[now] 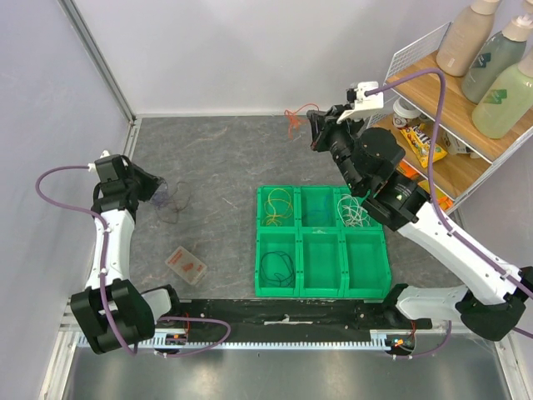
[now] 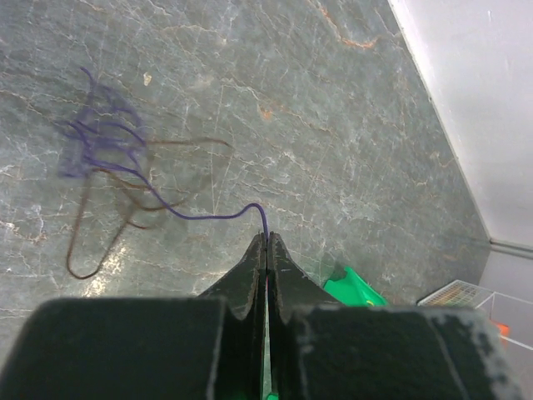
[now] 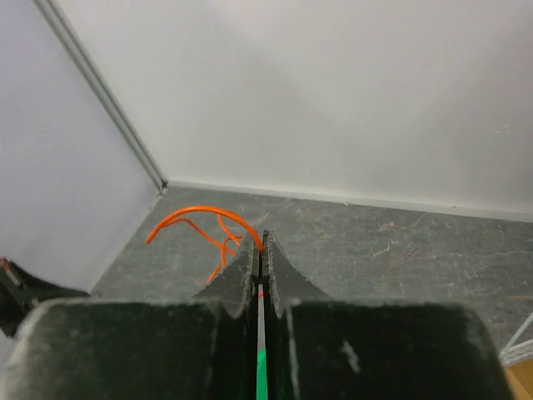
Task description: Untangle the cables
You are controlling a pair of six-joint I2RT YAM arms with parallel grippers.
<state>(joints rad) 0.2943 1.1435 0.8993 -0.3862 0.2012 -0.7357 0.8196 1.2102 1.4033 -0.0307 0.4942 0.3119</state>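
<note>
My left gripper (image 2: 266, 236) is shut on the end of a purple wire (image 2: 104, 146), which hangs in a small tangle with a dark brown wire (image 2: 108, 242) over the grey table; this tangle shows in the top view (image 1: 171, 200) beside my left gripper (image 1: 151, 190). My right gripper (image 3: 261, 237) is shut on an orange wire (image 3: 196, 218) and holds it up near the back wall, seen in the top view (image 1: 296, 121) left of the gripper (image 1: 315, 132). Yellow (image 1: 277, 208), white (image 1: 354, 210) and dark (image 1: 276, 267) wires lie in separate tray compartments.
A green six-compartment tray (image 1: 323, 287) sits in the middle right. A small clear box (image 1: 186, 265) lies at the front left. A wire shelf (image 1: 450, 100) with bottles and packets stands at the right. Walls close off the back and the left.
</note>
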